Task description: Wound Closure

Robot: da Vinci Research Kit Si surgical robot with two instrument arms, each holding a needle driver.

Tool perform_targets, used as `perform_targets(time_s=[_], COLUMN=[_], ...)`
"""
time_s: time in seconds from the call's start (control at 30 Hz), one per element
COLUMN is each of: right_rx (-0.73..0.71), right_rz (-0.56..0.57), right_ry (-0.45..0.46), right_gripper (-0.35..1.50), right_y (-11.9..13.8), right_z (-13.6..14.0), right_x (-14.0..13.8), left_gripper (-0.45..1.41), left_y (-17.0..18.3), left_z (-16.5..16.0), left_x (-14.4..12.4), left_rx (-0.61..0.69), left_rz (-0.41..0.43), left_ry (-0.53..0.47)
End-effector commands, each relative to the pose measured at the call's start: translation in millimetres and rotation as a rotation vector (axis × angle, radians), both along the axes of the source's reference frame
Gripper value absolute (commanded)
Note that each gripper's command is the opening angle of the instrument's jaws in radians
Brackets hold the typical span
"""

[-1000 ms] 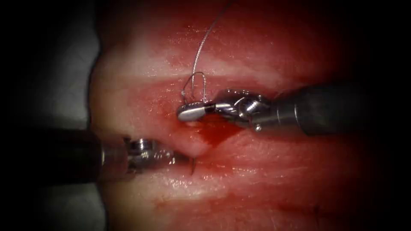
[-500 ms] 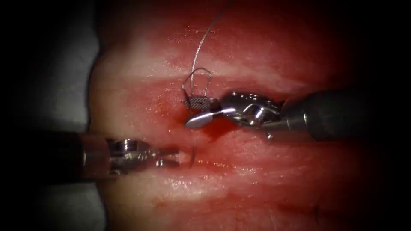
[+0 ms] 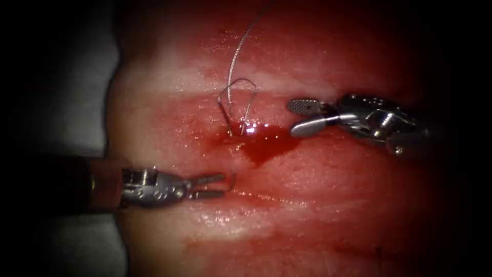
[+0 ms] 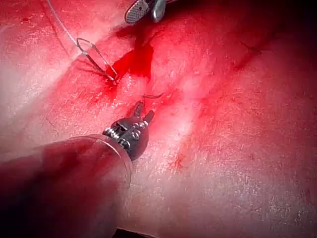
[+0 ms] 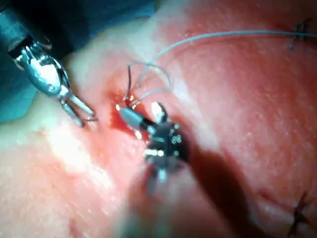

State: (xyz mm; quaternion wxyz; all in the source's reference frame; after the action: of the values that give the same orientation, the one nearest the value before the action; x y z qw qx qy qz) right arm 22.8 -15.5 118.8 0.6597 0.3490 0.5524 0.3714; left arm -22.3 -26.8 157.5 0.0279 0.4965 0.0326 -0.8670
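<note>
In the endoscope view, your left tool (image 3: 211, 185) lies at the lower left of the frame. Its jaws are parted a little and hold nothing. Just past their tips a thin curved sliver of the needle (image 3: 233, 179) stands out of the tissue (image 3: 333, 205), and the rest of its curve is hidden, so I judge it is buried. Your right tool (image 3: 303, 117) sits at the upper right, well apart from the needle, with its jaws spread and empty. The thread (image 3: 238, 51) drops from the top centre, makes a small loose loop and enters the tissue at the edge of the cut (image 3: 218, 139). Red fluid (image 3: 264, 144) pools just right of that entry.

In the left wrist view, your left tool (image 4: 142, 110) is agape, with the needle's bare end (image 4: 153, 95) just beyond it and untouched. The thread loop (image 4: 94, 52) stands beside the red fluid (image 4: 133, 62).

In the right wrist view, your right tool (image 5: 143, 113) gapes over the pool and grips nothing, and the left tool (image 5: 79, 111) is open too. Dark stitches (image 5: 297, 34) already sit further along the tissue.

By my reading, some closure is done. This bite is only half made, because the needle is lodged and unheld, the thread is slack and no knot is tied here.
</note>
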Motion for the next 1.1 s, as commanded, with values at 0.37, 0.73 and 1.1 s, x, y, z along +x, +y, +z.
perform_targets(time_s=[0.37,0.73,1.1], right_rx=[-0.125,-0.14,-0.141], right_rz=[0.001,0.001,0.001], right_ry=[0.012,0.011,0.013], right_gripper=[0.19,0.07,-0.05], right_y=[-0.8,-1.2,-1.3], right_z=[2.1,3.6,3.6], right_x=[0.6,0.9,1.4], left_gripper=[0.81,0.79,-0.45], left_y=[-1.3,-0.7,0.3], left_z=[1.3,-0.6,1.2], left_x=[-1.3,-2.4,-2.7], left_rx=[-0.024,-0.039,0.037], left_rz=[0.003,-0.006,-0.047], left_ry=[-0.109,-0.194,-0.184])
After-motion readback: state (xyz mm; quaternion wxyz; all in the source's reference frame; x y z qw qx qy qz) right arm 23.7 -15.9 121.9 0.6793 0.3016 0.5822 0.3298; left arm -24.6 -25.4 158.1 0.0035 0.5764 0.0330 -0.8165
